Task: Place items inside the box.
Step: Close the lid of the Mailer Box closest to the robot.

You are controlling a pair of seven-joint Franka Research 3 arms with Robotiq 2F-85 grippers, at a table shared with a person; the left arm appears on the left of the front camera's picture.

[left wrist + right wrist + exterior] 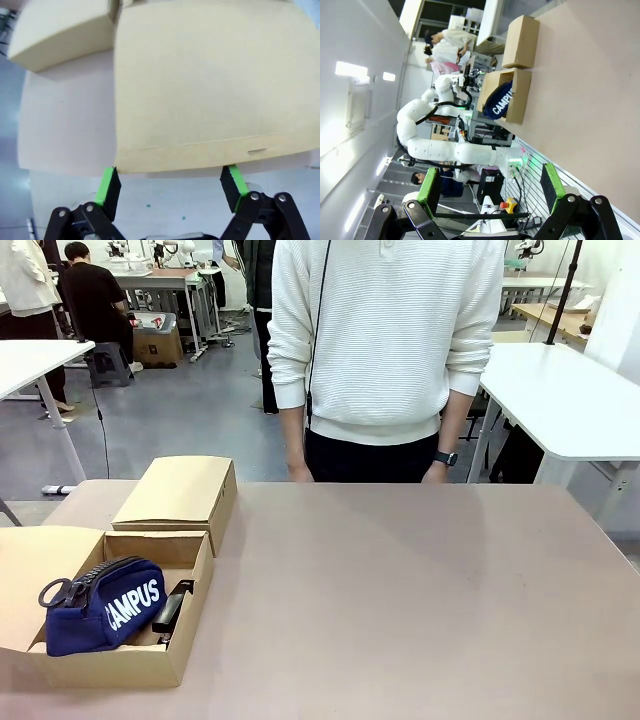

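Observation:
The open cardboard box (150, 665) stands at the table's front left corner, its flap (40, 570) folded out to the left. Inside lie a navy zip pouch (105, 605) lettered "CAMPUS" and a black stapler (172, 608) beside it on the right. In the left wrist view my left gripper (170, 187) is open above the tan flap (210, 85), nothing between its green pads. My right gripper (489, 186) is also open and holds nothing, well away from the box (516, 102) and the pouch (497, 104).
A closed cardboard box (180, 490) sits just behind the open one. A person in a white sweater (385, 340) stands at the far edge, hands hanging by the table rim. The pinkish tabletop (420, 600) stretches to the right. My left arm (445, 147) shows in the right wrist view.

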